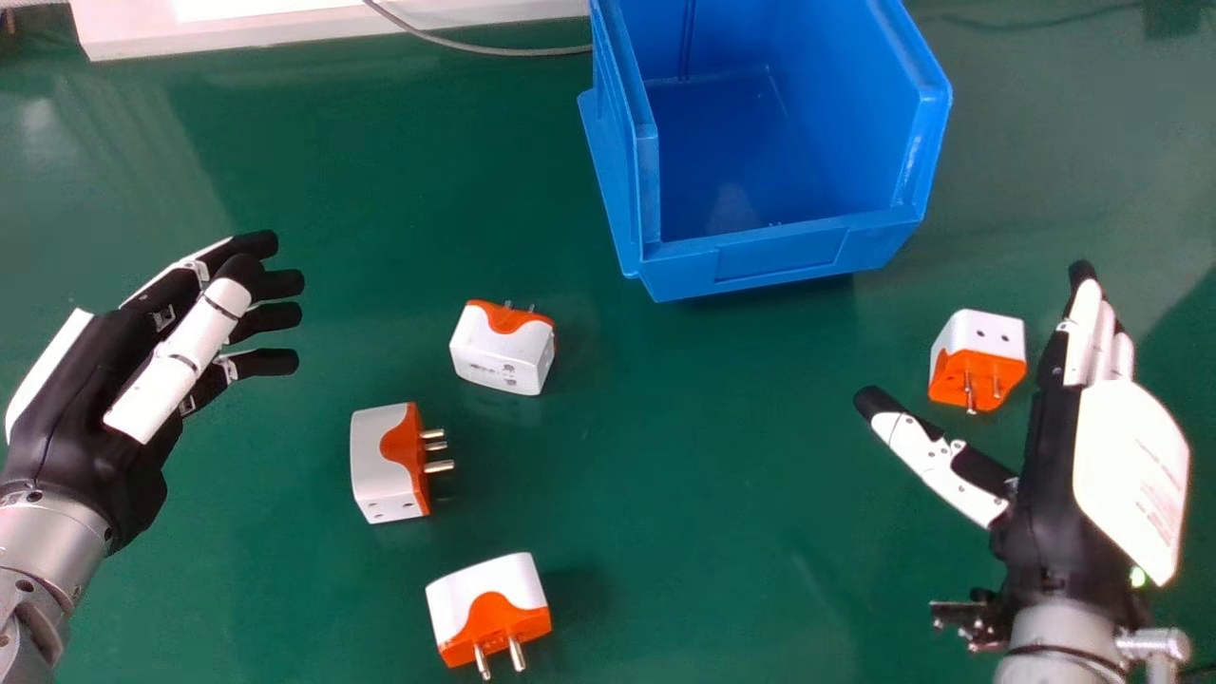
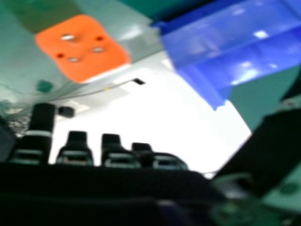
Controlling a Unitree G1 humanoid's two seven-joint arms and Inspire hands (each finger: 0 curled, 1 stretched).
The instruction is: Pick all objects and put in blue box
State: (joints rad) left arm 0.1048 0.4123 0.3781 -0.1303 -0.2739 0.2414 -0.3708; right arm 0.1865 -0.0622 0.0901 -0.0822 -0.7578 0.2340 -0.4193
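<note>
At the far side of the green table (image 1: 703, 475), right of centre, stands the blue box (image 1: 779, 261). Near its right side, one orange-and-white adapter (image 1: 990, 334) lies between the thumb and fingers of the right hand (image 1: 1050, 484), which is open and holds nothing. Three more adapters lie left of centre: one far (image 1: 499, 359), one midway (image 1: 383, 461), one near (image 1: 486, 603). At the left, the left hand (image 1: 85, 408) is open and empty, its fingers relaxed.
</note>
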